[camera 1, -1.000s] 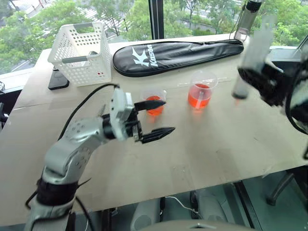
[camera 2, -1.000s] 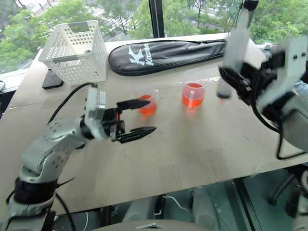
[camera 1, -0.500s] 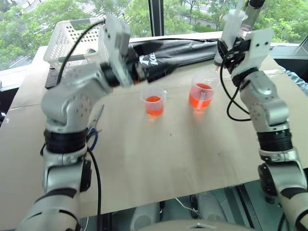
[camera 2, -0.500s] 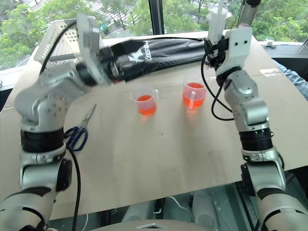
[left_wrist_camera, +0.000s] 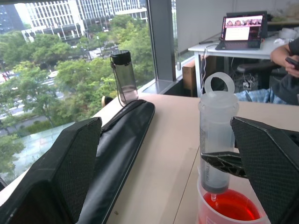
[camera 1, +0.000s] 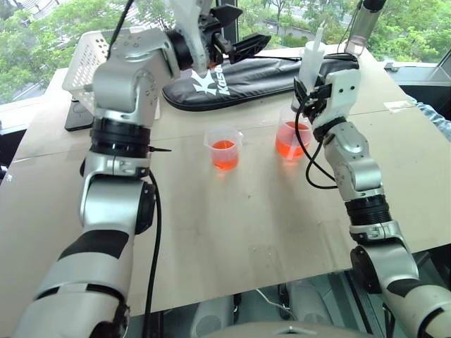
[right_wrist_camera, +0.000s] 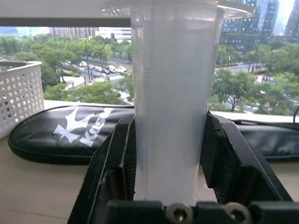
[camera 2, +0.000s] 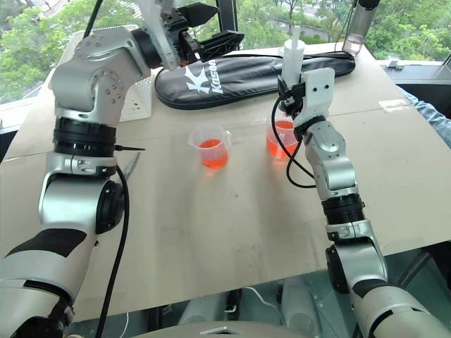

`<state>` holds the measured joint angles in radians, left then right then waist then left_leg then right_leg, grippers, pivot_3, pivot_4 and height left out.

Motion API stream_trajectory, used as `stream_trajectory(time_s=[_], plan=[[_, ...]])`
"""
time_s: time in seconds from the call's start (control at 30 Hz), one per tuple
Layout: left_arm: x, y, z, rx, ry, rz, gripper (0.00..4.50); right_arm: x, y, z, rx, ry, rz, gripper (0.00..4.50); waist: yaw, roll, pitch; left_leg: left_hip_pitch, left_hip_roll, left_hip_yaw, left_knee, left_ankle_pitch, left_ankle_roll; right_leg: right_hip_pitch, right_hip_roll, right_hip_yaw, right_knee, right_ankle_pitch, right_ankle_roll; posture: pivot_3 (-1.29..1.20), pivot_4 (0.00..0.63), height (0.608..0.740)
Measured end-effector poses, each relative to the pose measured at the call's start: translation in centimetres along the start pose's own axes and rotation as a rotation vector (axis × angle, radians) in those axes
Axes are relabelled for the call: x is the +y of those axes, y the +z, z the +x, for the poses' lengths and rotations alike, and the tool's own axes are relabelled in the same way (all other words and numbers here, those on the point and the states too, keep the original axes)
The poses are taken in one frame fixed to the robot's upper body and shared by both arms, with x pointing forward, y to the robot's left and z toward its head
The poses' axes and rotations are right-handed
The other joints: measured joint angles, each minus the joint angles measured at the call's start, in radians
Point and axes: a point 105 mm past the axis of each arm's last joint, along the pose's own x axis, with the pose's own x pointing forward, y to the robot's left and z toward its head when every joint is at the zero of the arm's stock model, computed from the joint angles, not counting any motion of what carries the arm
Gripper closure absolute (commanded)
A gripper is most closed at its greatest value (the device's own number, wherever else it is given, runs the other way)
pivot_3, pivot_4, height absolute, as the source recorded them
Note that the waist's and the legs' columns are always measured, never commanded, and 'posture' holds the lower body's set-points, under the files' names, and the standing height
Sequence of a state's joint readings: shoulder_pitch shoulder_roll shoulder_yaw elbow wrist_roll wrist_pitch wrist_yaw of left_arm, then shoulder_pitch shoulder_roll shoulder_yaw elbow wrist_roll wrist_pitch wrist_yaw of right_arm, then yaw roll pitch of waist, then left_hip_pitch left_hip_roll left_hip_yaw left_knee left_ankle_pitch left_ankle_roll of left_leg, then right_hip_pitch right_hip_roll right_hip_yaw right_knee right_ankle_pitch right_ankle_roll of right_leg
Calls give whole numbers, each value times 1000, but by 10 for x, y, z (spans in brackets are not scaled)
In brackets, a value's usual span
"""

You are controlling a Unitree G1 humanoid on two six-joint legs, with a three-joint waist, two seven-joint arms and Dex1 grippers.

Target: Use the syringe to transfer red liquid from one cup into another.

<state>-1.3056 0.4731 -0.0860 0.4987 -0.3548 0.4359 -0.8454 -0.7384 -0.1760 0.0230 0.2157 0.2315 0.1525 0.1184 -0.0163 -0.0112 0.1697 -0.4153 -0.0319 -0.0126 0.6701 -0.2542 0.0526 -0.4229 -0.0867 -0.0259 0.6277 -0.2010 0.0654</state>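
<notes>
the right gripper [camera 1: 310, 93] is clamped on the barrel of the syringe [camera 1: 311, 65], a black finger on either side, and holds it upright — long axis vertical, plunger ring at the top, tip pointing down into the larger cup [camera 1: 294, 138]. that cup sits on the right of the pair on the table [camera 1: 232, 211], directly below the hand, so the coming move looks like a matter of up and down rather than sideways: the tip seems to need a little more drop, then the plunger a pull. the left gripper [camera 1: 238, 29] hangs high at the far side, over the black racket bag [camera 1: 254, 74], fingers spread wide and empty. it faces the syringe's top from the left and is the only hand free to work the plunger, which lies to its right and slightly nearer.

the smaller cup [camera 1: 224, 146], already part full of red liquid [camera 1: 224, 154], stands just left of the larger one, apart from it.

the left wrist view gives what the head views cannot — the syringe tip [left_wrist_camera: 214, 197] hanging just above the red surface, seemingly not yet dipped, with the barrel looking empty. the right wrist view shows the grip itself: both fingers [right_wrist_camera: 116, 158] pressed flat against the barrel, with the white basket [right_wrist_camera: 18, 95] at the far left beyond.
</notes>
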Motion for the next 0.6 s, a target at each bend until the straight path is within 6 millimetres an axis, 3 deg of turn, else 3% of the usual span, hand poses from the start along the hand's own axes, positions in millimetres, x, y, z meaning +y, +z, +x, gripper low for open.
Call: stream_trajectory(time_s=[0.1, 0.27, 0.47, 0.5, 0.6], plan=[[0, -1, 14, 21, -22, 32, 0, 1, -10, -2, 46, -24, 0, 3006, -1, 0, 0, 0, 0, 0, 0, 0, 0, 0, 0, 0, 0, 0, 0, 0, 150, 724], [-3, 2, 29, 35, -57, 80, 0, 2, -10, -2, 61, -51, 4, 3006, -5, 0, 0, 0, 0, 1, 0, 0, 0, -1, 0, 1, 2, 0, 0, 0, 150, 724], [-8, -20, 45, 110, -74, 56, 0, 5, -10, -6, 59, -91, -4, 3006, -5, 0, 0, 0, 0, 2, 0, 0, 1, -3, 0, 2, 9, 0, 0, 0, 150, 724], [-10, -24, 47, 120, -77, 46, 491, 8, -10, -6, 57, -89, -3, 3006, -5, 0, 0, 0, 0, 2, 0, 0, 1, -3, 0, 2, 9, 0, 0, 0, 150, 724], [-17, -33, 57, 139, -88, 9, 491, 15, -10, -5, 49, -87, 6, 3006, -7, 0, 0, 0, 0, 3, 0, 0, 1, -4, 0, 3, 11, 0, 0, 0, 150, 724]])
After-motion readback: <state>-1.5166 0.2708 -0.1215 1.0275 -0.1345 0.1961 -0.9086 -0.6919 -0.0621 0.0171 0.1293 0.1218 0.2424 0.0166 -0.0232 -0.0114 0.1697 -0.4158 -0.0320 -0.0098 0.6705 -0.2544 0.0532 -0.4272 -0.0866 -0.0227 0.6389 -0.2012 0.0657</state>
